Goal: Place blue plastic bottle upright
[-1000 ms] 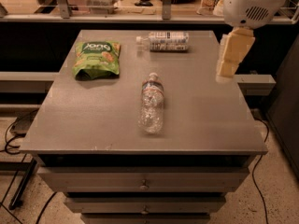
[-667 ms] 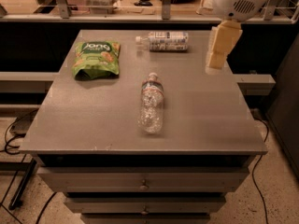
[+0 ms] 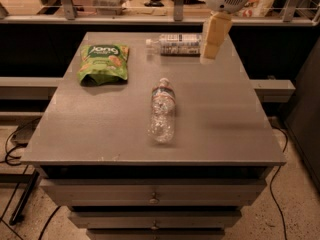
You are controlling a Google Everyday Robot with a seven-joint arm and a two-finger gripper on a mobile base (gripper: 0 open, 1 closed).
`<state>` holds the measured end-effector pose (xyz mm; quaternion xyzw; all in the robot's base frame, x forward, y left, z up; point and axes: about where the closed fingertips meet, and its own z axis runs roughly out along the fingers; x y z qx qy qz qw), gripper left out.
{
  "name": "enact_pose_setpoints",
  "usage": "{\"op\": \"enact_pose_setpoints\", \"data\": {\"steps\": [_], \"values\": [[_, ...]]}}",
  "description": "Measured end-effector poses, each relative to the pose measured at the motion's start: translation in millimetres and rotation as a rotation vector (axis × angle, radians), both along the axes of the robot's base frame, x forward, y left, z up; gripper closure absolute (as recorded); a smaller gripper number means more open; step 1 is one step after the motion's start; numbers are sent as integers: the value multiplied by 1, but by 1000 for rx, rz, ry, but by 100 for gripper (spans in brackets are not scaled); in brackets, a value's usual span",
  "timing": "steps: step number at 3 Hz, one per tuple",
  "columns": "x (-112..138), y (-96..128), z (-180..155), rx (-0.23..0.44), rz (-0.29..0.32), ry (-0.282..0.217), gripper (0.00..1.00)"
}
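Observation:
The blue plastic bottle [image 3: 175,44] lies on its side at the far edge of the grey table [image 3: 100,134], white cap pointing left, pale label with dark print facing up. My gripper [image 3: 209,58] hangs from the white arm at the top of the camera view, its pale fingers [image 3: 212,36] pointing down above the table, just right of the bottle's right end. It holds nothing.
A crinkled clear bottle [image 3: 162,110] with a narrow red-and-dark band lies on its side mid-table. A green snack bag [image 3: 103,62] lies at the far left. Drawers sit under the tabletop. A shelf rail runs behind the table.
My gripper has moved left and toward the far edge, from beyond the table's right side to just right of the blue plastic bottle's right end. The objects have not moved.

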<state>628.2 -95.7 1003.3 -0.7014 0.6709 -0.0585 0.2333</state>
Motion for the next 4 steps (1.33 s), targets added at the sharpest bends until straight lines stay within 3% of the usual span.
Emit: {"op": "enact_pose_setpoints", "data": {"steps": [2,3,4], "values": [[60,28,-21,-2,19,3,0],[115,37,-48,-40,4,5,0],[119,38,-48,-36,2,-1,0]]}}
